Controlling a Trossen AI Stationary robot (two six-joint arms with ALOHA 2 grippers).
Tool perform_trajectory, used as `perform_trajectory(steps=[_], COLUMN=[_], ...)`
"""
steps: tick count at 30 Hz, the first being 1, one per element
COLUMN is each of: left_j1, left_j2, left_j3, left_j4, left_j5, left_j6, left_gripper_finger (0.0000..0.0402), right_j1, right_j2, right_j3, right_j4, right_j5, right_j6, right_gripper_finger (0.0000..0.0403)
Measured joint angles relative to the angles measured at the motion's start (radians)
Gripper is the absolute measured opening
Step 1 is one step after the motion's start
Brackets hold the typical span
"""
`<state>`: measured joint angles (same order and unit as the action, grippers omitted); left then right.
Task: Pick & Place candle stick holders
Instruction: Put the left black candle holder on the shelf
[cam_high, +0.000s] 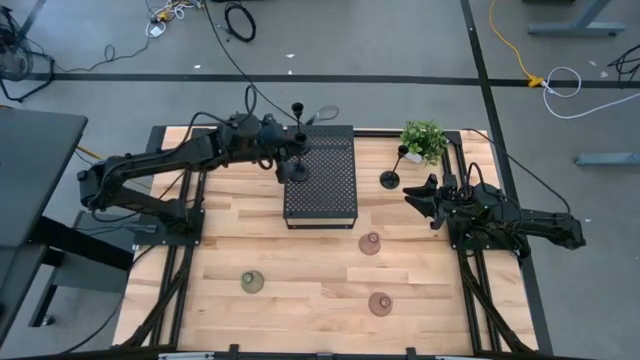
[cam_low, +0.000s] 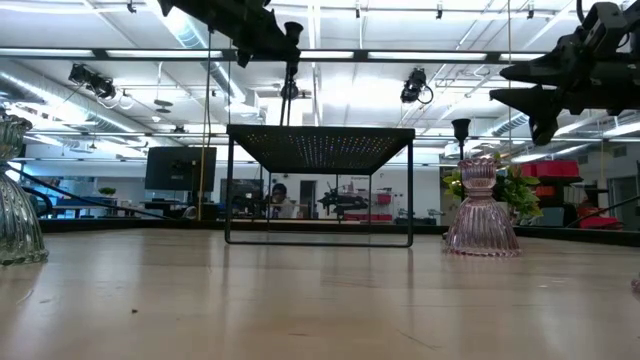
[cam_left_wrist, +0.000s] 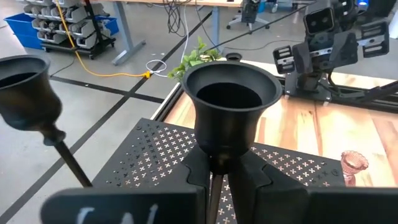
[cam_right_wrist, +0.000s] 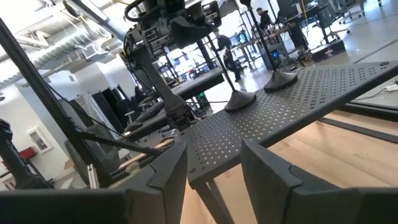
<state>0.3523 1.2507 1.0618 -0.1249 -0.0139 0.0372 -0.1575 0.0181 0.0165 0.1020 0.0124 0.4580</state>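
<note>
High view | left pincer (cam_high: 293, 152) clamped on black candle holder (cam_high: 297, 170) over perforated block (cam_high: 322, 178) | right pincer (cam_high: 415, 195) apart, empty, beside plant (cam_high: 424, 139)

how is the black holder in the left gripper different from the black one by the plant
The held black holder is on the perforated block, its stem clamped by the left gripper; the black holder by the plant stands free on the wooden table, near the right gripper, untouched. Both are upright, thin-stemmed, with round bases.

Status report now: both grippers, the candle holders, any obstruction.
Left gripper shut on black thin-stemmed holder over black perforated block. Right gripper empty, waiting. Third black holder by plant. Nothing blocking.
</note>
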Motion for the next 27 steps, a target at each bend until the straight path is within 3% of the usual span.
perform_trajectory(steps=[7, 15, 27], left_j1=[0.0, 0.0, 0.0], left_j2=[0.0, 0.0, -0.001], left_j3=[0.0, 0.0, 0.0], left_j4=[0.001, -0.004, -0.035], left_j5=[0.0, -0.016, -0.115], left_j6=[-0.008, -0.026, -0.019], left_gripper_finger=[0.0035, 0.0087, 0.0062], right_j1=[0.0, 0.0, 0.0], right_j2=[0.0, 0.0, 0.0], right_j3=[0.0, 0.0, 0.0], right_j4=[0.0, 0.0, 0.0], right_j5=[-0.002, -0.003, -0.002], right_j6=[0.001, 0.004, 0.004], right_gripper_finger=[0.015, 0.015, 0.015])
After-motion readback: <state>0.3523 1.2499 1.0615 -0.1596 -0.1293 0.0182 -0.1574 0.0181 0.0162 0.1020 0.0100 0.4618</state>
